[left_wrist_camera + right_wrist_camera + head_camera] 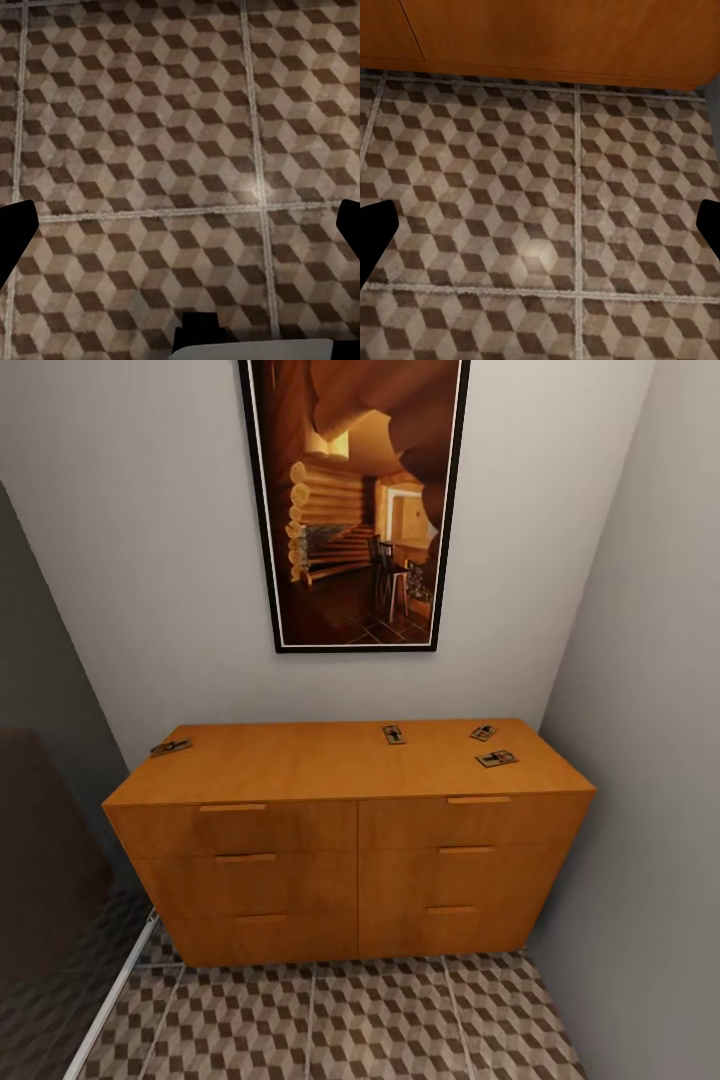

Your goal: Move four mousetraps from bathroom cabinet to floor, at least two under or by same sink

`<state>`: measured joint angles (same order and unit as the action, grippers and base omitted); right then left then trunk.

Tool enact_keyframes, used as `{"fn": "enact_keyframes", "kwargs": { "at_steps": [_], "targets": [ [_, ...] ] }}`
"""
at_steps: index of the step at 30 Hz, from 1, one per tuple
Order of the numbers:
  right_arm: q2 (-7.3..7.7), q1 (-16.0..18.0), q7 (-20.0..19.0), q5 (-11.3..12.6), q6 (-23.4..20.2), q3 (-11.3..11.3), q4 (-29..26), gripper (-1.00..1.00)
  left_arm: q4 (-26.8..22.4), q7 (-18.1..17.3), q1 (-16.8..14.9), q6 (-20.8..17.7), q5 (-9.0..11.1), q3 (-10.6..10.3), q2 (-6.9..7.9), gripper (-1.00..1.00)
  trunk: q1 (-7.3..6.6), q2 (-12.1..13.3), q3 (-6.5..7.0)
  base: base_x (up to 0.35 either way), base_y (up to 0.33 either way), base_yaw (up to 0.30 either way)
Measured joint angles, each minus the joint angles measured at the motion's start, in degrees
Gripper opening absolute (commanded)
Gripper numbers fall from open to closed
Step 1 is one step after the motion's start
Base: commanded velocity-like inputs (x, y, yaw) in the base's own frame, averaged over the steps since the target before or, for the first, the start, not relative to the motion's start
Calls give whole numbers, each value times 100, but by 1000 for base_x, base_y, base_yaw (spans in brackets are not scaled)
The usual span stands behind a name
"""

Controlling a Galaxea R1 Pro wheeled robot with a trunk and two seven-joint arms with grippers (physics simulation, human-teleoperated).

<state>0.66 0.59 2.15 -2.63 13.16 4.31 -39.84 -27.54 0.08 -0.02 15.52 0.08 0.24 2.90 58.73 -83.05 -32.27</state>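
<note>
**Four traps waiting on the cabinet**

Head view: four mousetraps are lying atop the cabinet.

Left wrist view: the left gripper is hanging released over the bathroom floor.

Right wrist view: the right gripper is hanging released too, near the cabinet's base.

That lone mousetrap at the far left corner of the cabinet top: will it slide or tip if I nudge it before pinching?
Probably slides, not tips: the mousetrap lies flat and low on the cabinet's smooth top. It sits right at the left edge, so a leftward nudge could knock it off. It looks small, thin and likely light and stiff, with little height to pinch.
</note>
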Motion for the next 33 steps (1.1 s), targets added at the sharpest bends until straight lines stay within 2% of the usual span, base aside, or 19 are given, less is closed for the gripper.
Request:
{"fn": "enact_keyframes", "kwargs": {
  "at_steps": [15,33],
  "targets": [
    [0,0,0,0,0,0,0,100,-2,0,-3,-8,0,3,0,100,-1,0,0,10,0,0],
    [0,0,0,0,0,0,-1,100,-4,0,-4,-10,0,4,0,100,-1,0,0,99,0,0]
  ]
}}
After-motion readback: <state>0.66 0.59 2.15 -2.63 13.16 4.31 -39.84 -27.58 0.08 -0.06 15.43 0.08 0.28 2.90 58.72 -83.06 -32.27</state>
